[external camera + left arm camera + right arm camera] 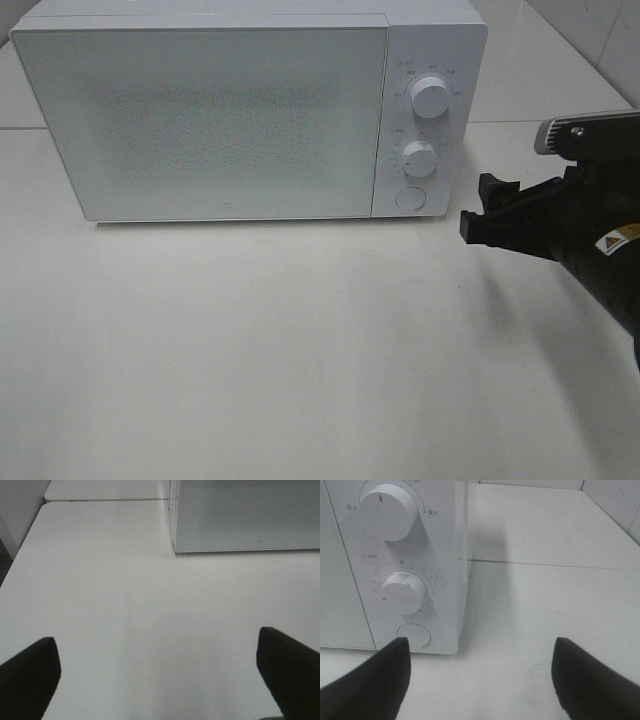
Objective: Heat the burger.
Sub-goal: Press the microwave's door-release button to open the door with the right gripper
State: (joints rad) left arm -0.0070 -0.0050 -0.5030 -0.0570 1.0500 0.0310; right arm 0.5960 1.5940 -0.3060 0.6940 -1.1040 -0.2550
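Observation:
The burger is not in view in any frame. A white microwave (200,120) stands at the back of the table with its door shut. Its control panel has an upper knob (429,97), a lower knob (419,158) and a round door button (408,198). My right gripper (482,208) is open and empty, hovering just right of the panel's lower corner. In the right wrist view its fingers (375,685) frame the panel's lower right corner and bare table. My left gripper (160,672) is open and empty over bare table, outside the exterior view.
The white table (300,350) stretches in front of the microwave. A table seam (545,565) runs to the right of the microwave. A tiled wall (600,40) is at the back right. The table's left edge (20,555) shows in the left wrist view.

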